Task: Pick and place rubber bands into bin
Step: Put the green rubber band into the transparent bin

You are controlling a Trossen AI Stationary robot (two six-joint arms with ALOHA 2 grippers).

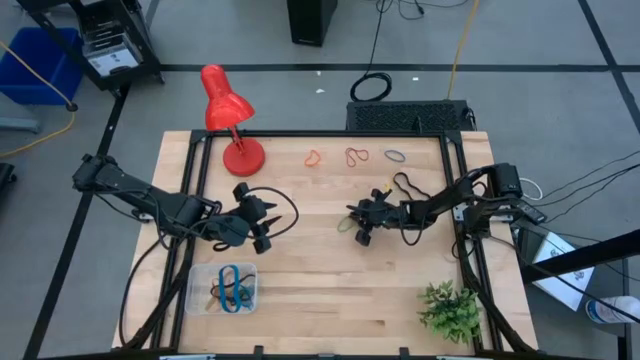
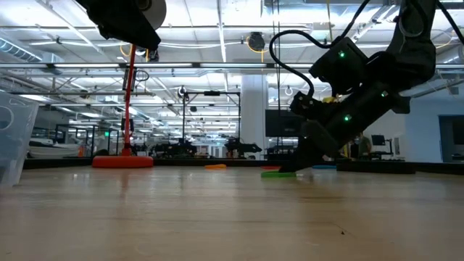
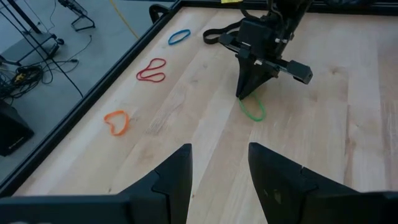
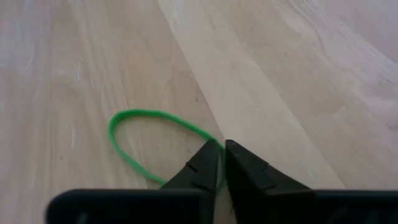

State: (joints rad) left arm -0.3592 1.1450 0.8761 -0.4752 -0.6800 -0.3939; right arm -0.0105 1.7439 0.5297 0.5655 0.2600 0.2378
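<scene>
Green rubber band [image 4: 144, 138], thin and floppy, lies flat on the wooden table [image 1: 330, 280] as a narrow oval loop near the middle of the boards. From my station I see my right gripper [image 4: 221, 154] lowered onto one end of it, tips at the wood, fingers [image 4: 249, 168] pressed almost together with the green strand pinched between them; the rest of the loop trails away from the tips on the table. The left wrist view confirms it: the right gripper [image 3: 249, 93] stands nose-down with the green loop [image 3: 253, 110] spilling out beside its tips.

Farther back I see three more bands in a row near the table's far edge: an orange band [image 1: 313, 158], a red band [image 1: 356, 156] and a blue band [image 1: 396, 156], well apart from the gripper. A black band [image 1: 406, 184] lies near the right arm. The clear bin [image 1: 198, 300] sits at the near left corner with blue and dark bands [image 1: 233, 287] already inside. A red desk lamp [image 1: 228, 115] stands at the far left, a small green plant [image 1: 450, 310] at the near right.

My left gripper [image 1: 262, 222] hangs above the table between the lamp and the bin, fingers [image 3: 180, 171] spread and holding nothing. It lies between the pinched band and the bin.
</scene>
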